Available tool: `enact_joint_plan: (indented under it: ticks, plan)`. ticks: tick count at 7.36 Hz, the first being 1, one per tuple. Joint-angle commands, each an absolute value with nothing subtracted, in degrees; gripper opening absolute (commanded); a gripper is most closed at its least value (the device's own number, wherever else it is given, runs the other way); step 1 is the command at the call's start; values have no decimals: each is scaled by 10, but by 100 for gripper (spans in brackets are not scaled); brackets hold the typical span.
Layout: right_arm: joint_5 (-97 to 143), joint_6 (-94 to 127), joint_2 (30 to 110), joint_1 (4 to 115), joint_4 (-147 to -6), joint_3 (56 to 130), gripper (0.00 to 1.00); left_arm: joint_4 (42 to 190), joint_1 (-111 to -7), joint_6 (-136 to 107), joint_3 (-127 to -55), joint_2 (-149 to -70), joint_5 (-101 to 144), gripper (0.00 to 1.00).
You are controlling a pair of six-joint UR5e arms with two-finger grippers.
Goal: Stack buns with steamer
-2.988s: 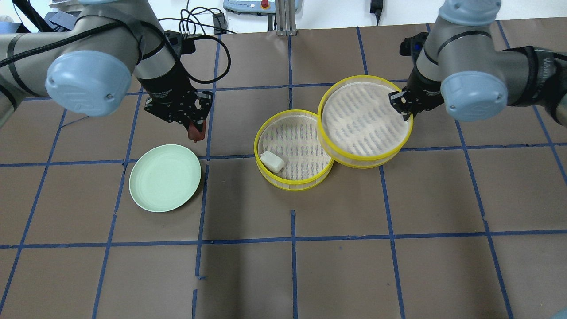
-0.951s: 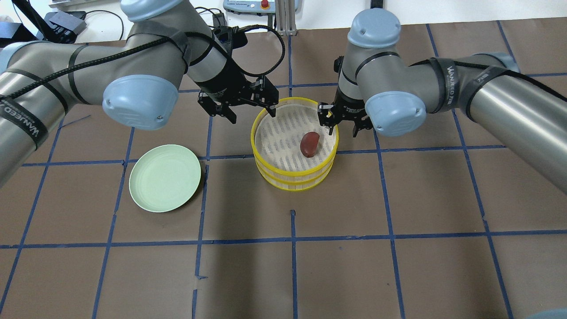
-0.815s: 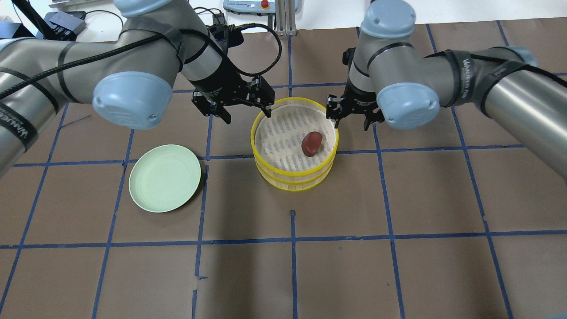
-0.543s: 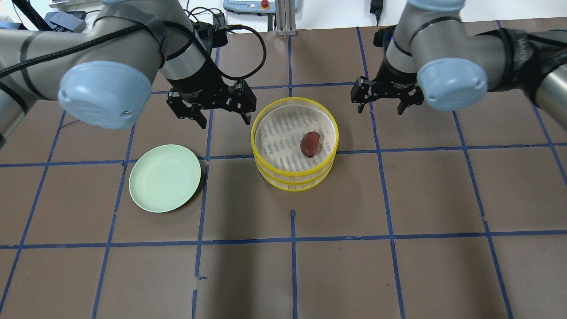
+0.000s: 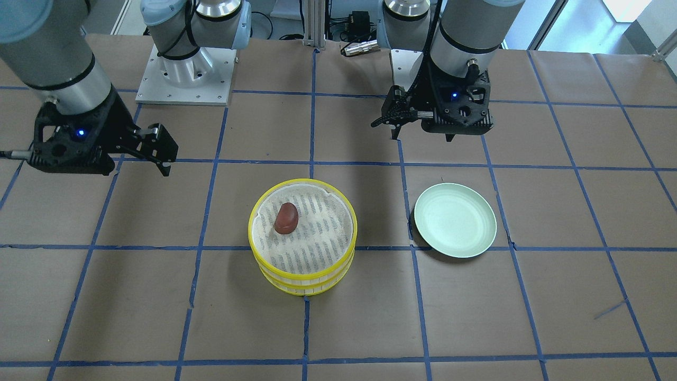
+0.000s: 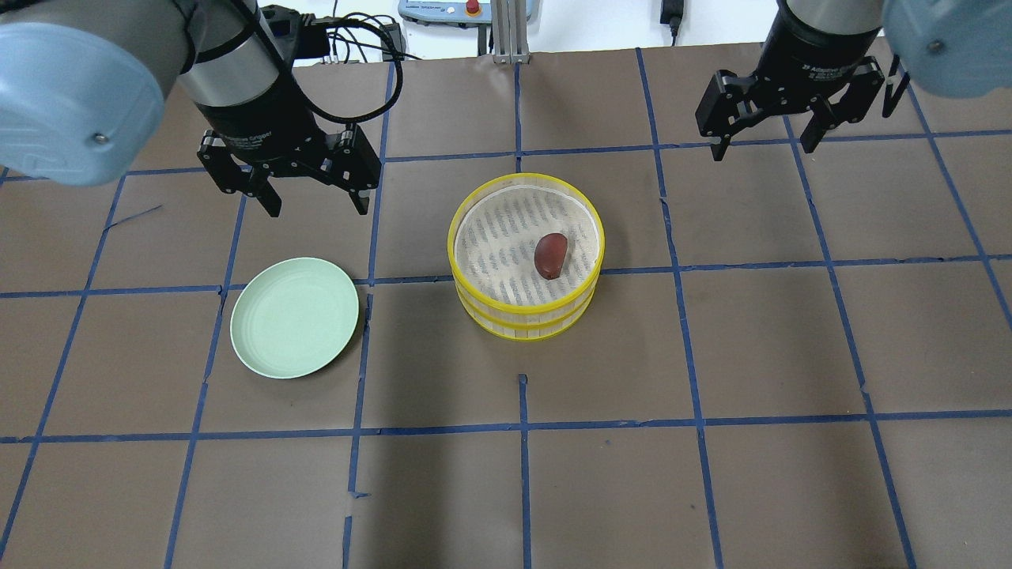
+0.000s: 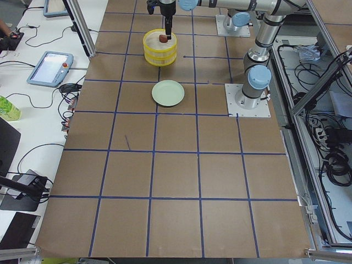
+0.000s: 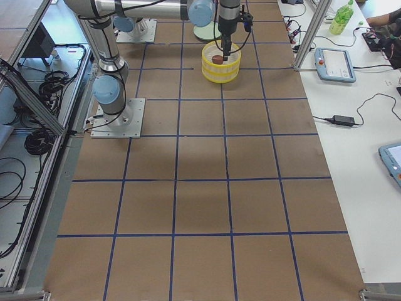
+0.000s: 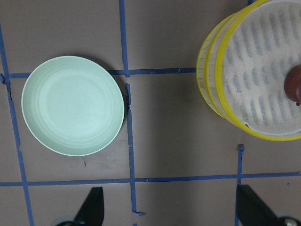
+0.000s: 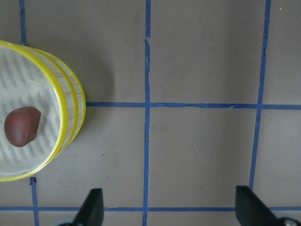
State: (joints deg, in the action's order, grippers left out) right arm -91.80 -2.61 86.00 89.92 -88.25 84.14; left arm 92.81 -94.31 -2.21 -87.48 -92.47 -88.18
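The table [image 6: 775,348], covered in brown paper and crossed by a grid of blue tape [image 6: 711,421], carries the steamer stack [image 6: 523,320], and a pale green plate [image 6: 294,317] lies flat well apart from that stack, on the robot's left-arm side.

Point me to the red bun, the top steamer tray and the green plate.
red bun [image 6: 551,255], overhead view, its middle.
top steamer tray [image 6: 522,177], overhead view, far yellow rim.
green plate [image 6: 294,318], overhead view, bare centre.

Left gripper [image 6: 318,210], right gripper [image 6: 761,152]: jaws wide apart
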Motion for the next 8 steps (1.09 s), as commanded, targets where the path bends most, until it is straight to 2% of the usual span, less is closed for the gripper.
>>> enact_joint_plan:
  ticks: [1,8]
  plan:
    - [-899,8,872,922,-853,824,100,913,-916,-7,-870,-929,-850,100]
    - [-897,0,869,901,-859,844,100,919,-917,-11,-874,-923,-875,100]
